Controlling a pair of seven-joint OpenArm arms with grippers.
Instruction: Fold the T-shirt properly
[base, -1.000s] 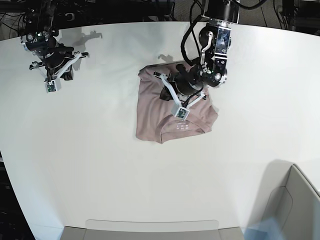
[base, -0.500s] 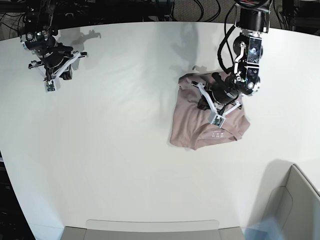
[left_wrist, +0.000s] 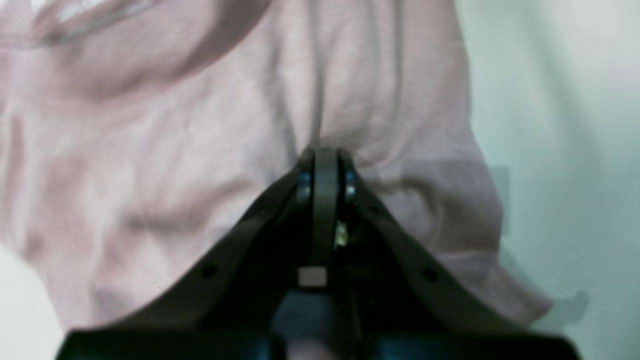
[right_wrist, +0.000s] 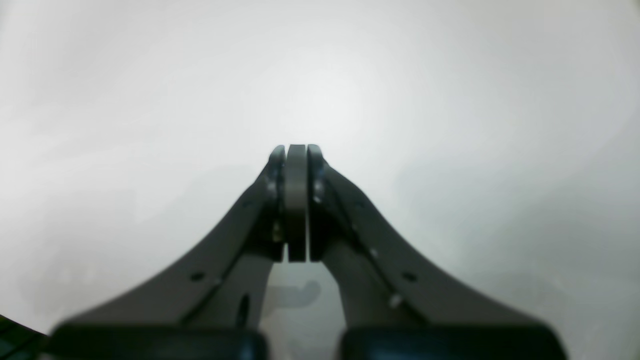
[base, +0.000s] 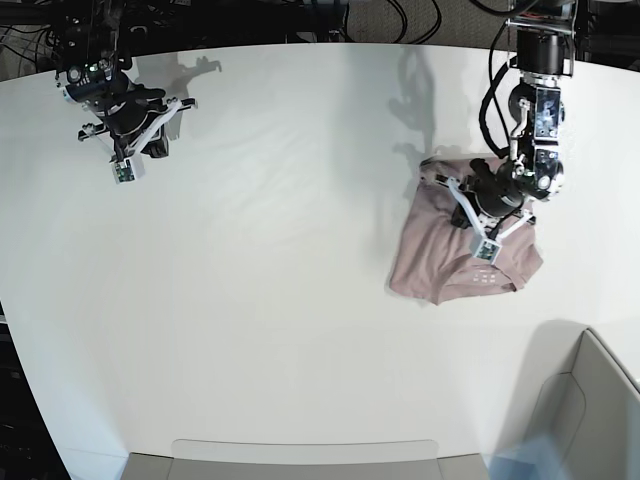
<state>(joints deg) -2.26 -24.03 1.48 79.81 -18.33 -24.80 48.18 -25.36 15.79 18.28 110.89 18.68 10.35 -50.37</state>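
The dusty-pink T-shirt (base: 430, 262) lies folded into a wrinkled, roughly square bundle at the right side of the white table (base: 280, 300). My left gripper (base: 495, 200) is down on the T-shirt's upper part. In the left wrist view its jaws are shut at the cloth (left_wrist: 175, 150), and creases run out from the left gripper's tip (left_wrist: 325, 152). My right gripper (base: 130, 125) hovers over bare table at the far left. The right wrist view shows that gripper (right_wrist: 296, 147) shut with nothing in it.
A grey bin (base: 590, 400) stands at the lower right corner, close to the T-shirt. A shallow grey tray (base: 300, 455) sits along the table's near edge. Dark cables and arm mounts line the far edge.
My left gripper has travelled to the right, and the T-shirt has slid across the table with it. My right gripper has shifted slightly right and toward the back.
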